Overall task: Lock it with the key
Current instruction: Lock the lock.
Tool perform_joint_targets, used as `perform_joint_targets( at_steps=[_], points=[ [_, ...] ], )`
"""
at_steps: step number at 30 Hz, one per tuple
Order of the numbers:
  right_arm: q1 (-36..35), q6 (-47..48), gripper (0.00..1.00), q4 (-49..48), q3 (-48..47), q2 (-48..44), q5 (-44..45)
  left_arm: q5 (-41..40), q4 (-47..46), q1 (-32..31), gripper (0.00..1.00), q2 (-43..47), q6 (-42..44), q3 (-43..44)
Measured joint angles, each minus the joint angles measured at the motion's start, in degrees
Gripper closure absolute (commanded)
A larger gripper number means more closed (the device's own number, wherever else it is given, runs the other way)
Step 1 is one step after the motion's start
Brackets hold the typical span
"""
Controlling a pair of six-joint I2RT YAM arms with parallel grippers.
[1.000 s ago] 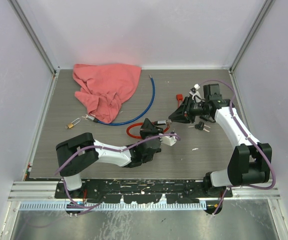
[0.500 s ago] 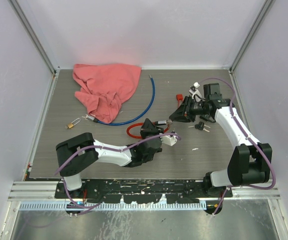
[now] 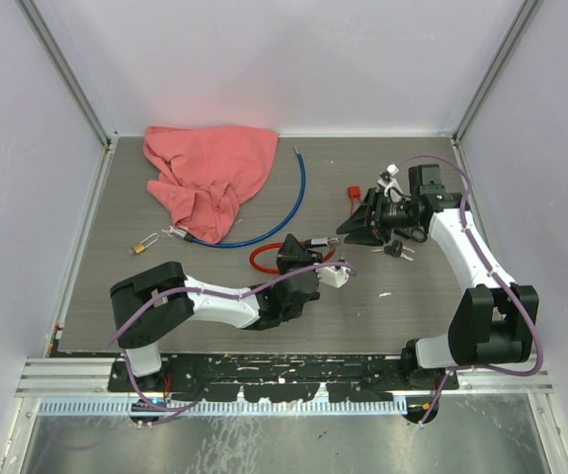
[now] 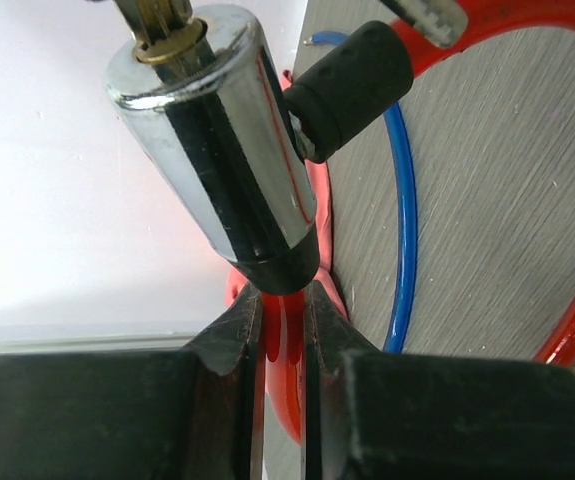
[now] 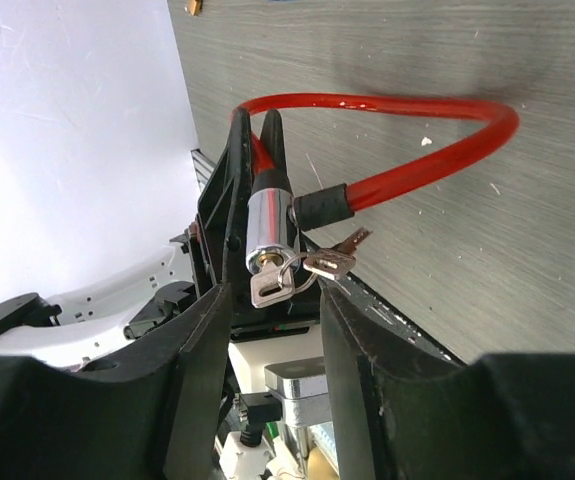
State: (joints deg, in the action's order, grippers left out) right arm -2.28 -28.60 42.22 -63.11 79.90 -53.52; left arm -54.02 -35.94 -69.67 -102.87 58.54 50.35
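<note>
Tabletop (image 3: 116,217) of grey woodgrain carries a cable lock near its middle. The left claw (image 4: 282,310) is pinched shut on the red cable (image 4: 285,345) just below the chrome lock cylinder (image 4: 217,150), with the cylinder's keyed end pointing toward the right arm. A black sleeve (image 4: 352,85) on the cable's other end meets the side of the cylinder. A key (image 5: 267,290) stands in the cylinder's end face, and a 2nd key (image 5: 332,265) dangles from the same ring; how far the 1st key is turned is hard to say from these views. The right claw (image 5: 275,325) faces that keyed end with its jaws apart, 1 finger to each side of the key. It grips nothing and sits just short of the key. Behind the lock, a blue cable (image 3: 298,193) curves across the tabletop toward a pink cloth (image 3: 209,173) heaped at the far left. A small brass padlock (image 3: 145,245) lies near the cloth's near edge. A few loose keys (image 3: 397,249) lie on the tabletop just beside the right arm's wrist.
</note>
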Motion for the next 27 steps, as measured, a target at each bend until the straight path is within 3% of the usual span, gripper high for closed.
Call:
perform_joint_targets(
  at_steps=[11,27],
  points=[
    [-1.5,-0.5,0.54,1.0,0.0,0.0,-0.4,0.0,0.0,0.0,1.0,0.0,-0.5,0.0],
    [-3.7,-5.4,0.79,-3.3,0.7,1.0,0.3,0.0,0.0,0.0,1.0,0.0,-0.7,0.0]
  ],
)
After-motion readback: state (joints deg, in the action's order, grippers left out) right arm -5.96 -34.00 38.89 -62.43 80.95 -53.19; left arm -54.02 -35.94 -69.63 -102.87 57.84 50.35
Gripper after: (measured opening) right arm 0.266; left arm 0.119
